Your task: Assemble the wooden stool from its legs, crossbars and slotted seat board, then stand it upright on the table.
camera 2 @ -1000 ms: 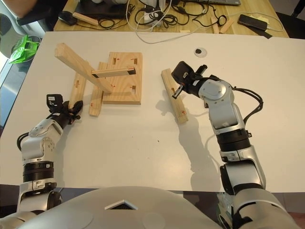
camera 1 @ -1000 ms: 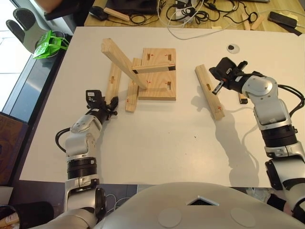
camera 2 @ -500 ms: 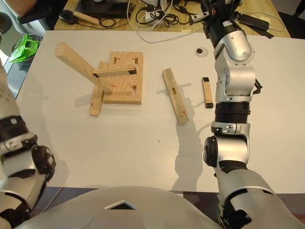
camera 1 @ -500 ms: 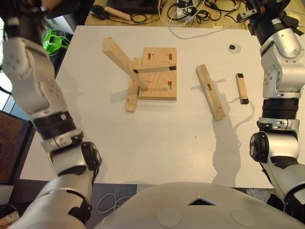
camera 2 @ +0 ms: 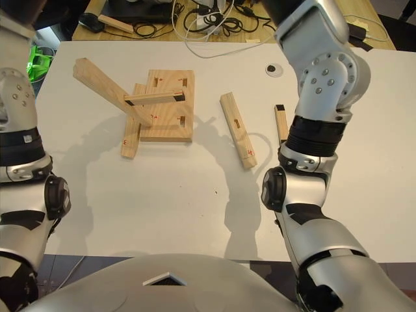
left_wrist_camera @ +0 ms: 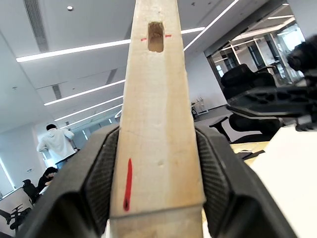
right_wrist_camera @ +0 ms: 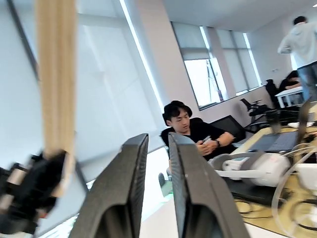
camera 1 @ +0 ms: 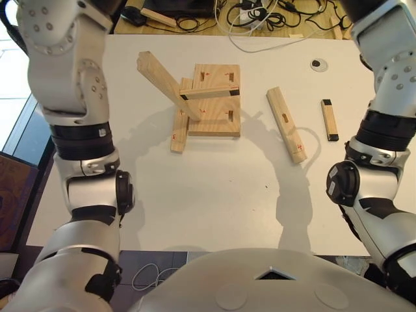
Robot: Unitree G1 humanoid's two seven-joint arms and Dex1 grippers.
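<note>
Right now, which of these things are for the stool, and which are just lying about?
For the stool: seat board, tilted leg, top crossbar, flat leg, loose leg, loose crossbar, held leg in left gripper.
Lying about: cables, black disc, green bag.

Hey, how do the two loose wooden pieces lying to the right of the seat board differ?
The leg is longer and thicker than the crossbar. The leg has a slot in its face and a red mark; the crossbar has dark ends. The leg lies slanted, the crossbar nearly straight. Both are pale wood, flat on the table, not touching.
</note>
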